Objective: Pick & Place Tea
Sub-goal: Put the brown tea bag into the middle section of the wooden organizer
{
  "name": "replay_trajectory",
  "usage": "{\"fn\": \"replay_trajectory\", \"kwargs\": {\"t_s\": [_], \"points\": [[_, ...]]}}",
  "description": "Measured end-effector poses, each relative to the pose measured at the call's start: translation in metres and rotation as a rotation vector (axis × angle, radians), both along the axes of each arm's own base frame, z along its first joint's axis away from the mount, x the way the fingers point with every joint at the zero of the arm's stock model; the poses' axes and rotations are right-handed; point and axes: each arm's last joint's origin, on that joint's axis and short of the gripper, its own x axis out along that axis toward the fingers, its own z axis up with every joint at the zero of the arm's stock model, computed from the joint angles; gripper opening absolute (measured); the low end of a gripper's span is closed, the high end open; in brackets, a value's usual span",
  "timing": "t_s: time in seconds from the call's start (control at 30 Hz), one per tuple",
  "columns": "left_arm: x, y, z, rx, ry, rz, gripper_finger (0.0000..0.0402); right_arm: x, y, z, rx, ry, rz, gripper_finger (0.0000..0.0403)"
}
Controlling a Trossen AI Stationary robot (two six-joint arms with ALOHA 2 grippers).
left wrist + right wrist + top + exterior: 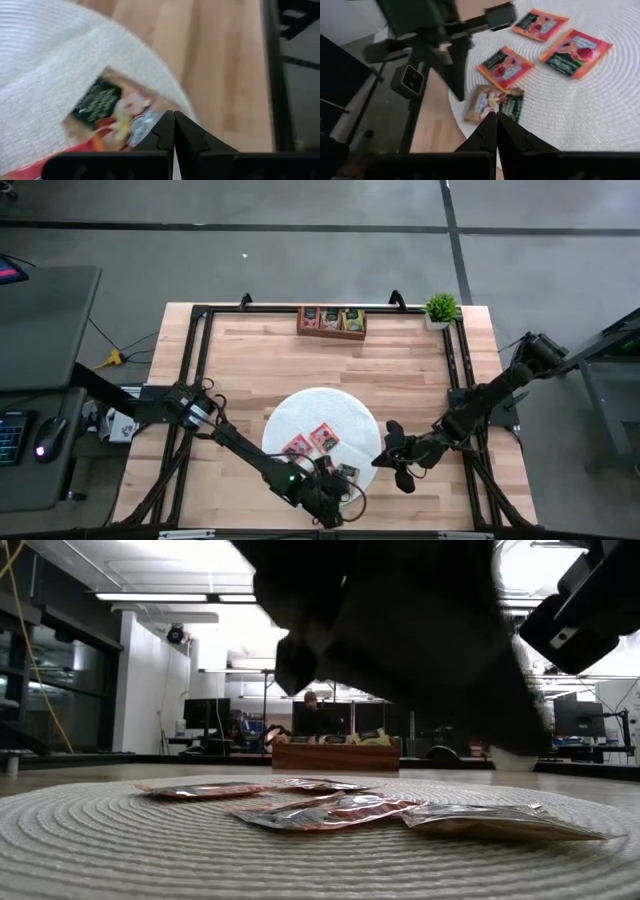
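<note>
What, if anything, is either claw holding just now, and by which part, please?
Nothing is held. The left claw is shut empty beside a tea packet at the white mat's edge; the right claw is shut empty too.

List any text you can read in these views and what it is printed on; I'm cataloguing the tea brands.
None can be read.
Tea packets on the white mat: dark labels with pale lettering, too blurred to read.
Packet by the left gripper: label smeared, unreadable.
Packets in the wooden tray: too small to read.
</note>
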Motion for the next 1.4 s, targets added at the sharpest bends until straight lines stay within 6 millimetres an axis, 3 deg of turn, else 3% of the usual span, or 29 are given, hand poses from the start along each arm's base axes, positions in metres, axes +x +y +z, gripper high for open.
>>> {"fn": "replay_trajectory", "kwargs": {"t_s": [1.13, 1.4], "points": [[-0.002, 0.016, -0.016, 0.080, 0.097, -0.046, 0.0000, -0.003, -0.004, -0.006, 0.006, 0.082, -0.072, 0.0000], [0.006, 0.014, -0.048, 0.001, 0.140, -0.059, 0.0000, -0.006, -0.006, -0.013, 0.139, 0.142, -0.178, 0.0000]]}}
